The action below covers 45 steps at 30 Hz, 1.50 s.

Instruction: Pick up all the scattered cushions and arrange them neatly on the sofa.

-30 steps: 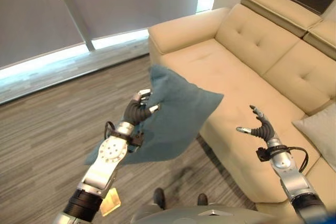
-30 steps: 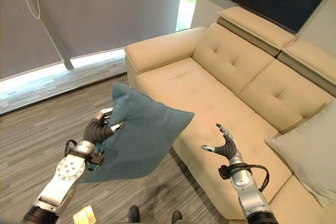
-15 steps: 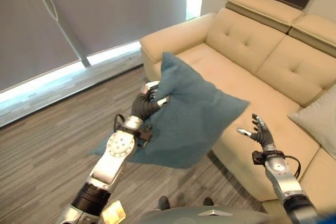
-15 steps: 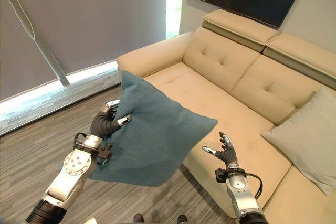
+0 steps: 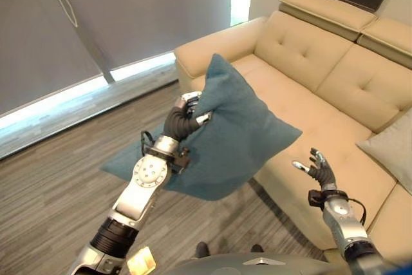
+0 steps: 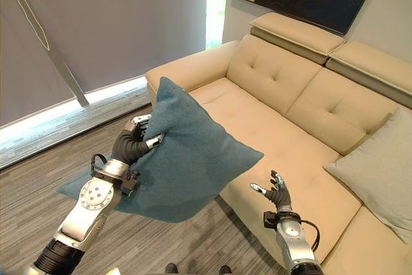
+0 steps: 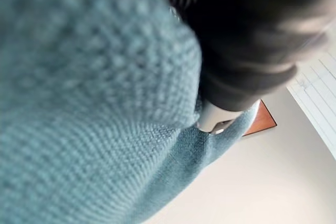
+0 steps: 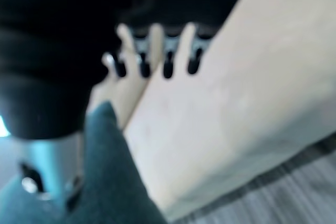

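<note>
One teal cushion point(image 6: 193, 159) aloft, pinched at its edge by left hand point(image 6: 132, 146) | grey cushion point(image 6: 380, 165) already at sofa's point(image 6: 290, 94) right end | right hand point(image 6: 278, 191) fingers spread, empty | placement pending

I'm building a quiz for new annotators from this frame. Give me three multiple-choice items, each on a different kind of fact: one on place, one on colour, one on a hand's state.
1. Where is the teal cushion?
A. flat on the floor
B. held up in the air before the sofa
C. propped on the sofa's backrest

2. What colour is the cushion lying on the sofa's seat?
A. light grey
B. red
C. black

3. How is the right hand?
A. clenched on cloth
B. open, holding nothing
C. pressed flat on the floor

Answers:
1 B: the left hand grips its edge, clear of floor and seat.
2 A: it is pale grey against the beige.
3 B: its fingers are spread over the seat's front edge.
</note>
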{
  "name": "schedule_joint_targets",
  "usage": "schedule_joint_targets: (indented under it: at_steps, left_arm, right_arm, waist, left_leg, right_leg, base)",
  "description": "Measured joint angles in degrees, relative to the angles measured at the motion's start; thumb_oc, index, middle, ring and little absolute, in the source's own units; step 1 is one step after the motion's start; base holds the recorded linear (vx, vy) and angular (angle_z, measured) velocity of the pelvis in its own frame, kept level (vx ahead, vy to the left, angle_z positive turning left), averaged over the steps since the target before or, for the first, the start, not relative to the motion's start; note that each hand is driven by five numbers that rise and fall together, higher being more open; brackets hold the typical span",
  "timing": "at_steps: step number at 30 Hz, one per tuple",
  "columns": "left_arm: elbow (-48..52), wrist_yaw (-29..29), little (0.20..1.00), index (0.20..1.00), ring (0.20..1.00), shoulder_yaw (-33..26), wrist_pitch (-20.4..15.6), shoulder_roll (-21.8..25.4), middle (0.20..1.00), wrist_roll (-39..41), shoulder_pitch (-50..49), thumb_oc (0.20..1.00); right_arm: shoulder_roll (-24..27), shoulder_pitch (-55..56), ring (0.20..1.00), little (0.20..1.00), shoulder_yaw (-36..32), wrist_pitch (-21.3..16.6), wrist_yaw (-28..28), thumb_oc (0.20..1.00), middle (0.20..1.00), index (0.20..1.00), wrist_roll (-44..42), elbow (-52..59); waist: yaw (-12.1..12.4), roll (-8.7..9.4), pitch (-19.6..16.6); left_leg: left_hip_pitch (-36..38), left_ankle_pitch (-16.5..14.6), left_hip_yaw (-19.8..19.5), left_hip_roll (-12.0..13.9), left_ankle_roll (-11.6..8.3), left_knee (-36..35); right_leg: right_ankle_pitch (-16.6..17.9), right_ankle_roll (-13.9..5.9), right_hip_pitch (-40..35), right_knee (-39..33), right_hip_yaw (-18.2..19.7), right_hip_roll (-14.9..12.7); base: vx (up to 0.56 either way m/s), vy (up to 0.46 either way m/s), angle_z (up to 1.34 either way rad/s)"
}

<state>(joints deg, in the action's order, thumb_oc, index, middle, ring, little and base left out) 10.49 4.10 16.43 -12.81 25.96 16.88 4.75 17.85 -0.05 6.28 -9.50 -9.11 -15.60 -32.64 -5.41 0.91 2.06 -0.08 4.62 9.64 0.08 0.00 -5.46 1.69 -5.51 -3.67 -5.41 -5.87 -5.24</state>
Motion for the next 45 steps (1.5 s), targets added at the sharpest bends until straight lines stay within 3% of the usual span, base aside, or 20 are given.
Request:
schedule_joint_targets:
  at_steps: [13,18,20,27,45]
  left_arm:
    - [5.98,-0.47,0.2,0.2,0.2,0.78,-0.31,-0.2,0.2,2.81,1.59,0.2]
    - [6.13,-0.66,0.2,0.2,0.2,1.14,-0.69,-0.79,0.2,6.54,4.69,0.2]
    - [6.14,-0.85,0.2,0.2,0.2,1.86,-1.13,-1.51,0.2,8.13,6.01,0.2]
    - [6.21,-0.98,0.2,0.2,0.2,2.12,-2.99,-2.95,0.2,9.59,9.84,0.2]
    - [8.78,0.82,0.2,0.2,0.2,1.16,-7.94,-5.78,0.2,13.39,12.23,0.2]
  right_arm:
    - [-2.76,-0.66,1.0,1.0,2.18,-0.81,4.22,1.0,1.0,1.0,-11.43,-0.52]
    - [-5.51,-4.57,1.0,1.0,3.19,-1.02,7.18,1.0,1.0,1.0,-23.84,-2.19]
    - [-6.19,-5.28,1.0,1.0,3.71,-1.23,8.8,1.0,1.0,1.0,-29.94,-2.09]
    - [-6.18,-6.76,1.0,1.0,8.31,-1.81,11.6,1.0,1.0,1.0,-40.1,2.28]
    - [-5.33,-8.38,1.0,1.0,9.92,-5.65,13.18,1.0,1.0,1.0,-42.72,13.85]
  waist:
    - [0.2,-0.57,-0.3]
    - [0.6,-1.52,-0.89]
    - [1.88,-1.65,-0.95]
    - [3.41,-1.68,-0.98]
    - [5.08,-1.8,-0.91]
  left_leg:
    - [0.01,0.13,-0.95,-0.02,0.1,0.2]
    - [-0.08,0.04,-1.52,0.02,-0.38,-0.02]
    - [-0.24,0.09,-1.98,0.01,-0.44,-0.02]
    - [-0.77,0.9,-2.92,-0.07,0.04,0.25]
    - [-1.26,0.72,-3.59,-0.1,-0.4,0.2]
  right_leg:
    - [-0.22,0.21,-0.62,0.0,-1.21,0.01]
    - [-0.28,0.3,-0.79,-0.01,-1.7,0.12]
    - [-0.39,0.46,-0.82,0.0,-2.24,0.14]
    - [-0.55,0.45,-0.83,0.22,-3.5,0.15]
    - [-0.72,0.61,-0.63,0.23,-4.03,0.19]
  base:
    - [0.0,-0.004,0.05]
    - [0.0,-0.007,0.04]
    - [0.0,-0.006,0.11]
    - [0.0,-0.002,0.09]
    - [0.0,0.002,0.01]
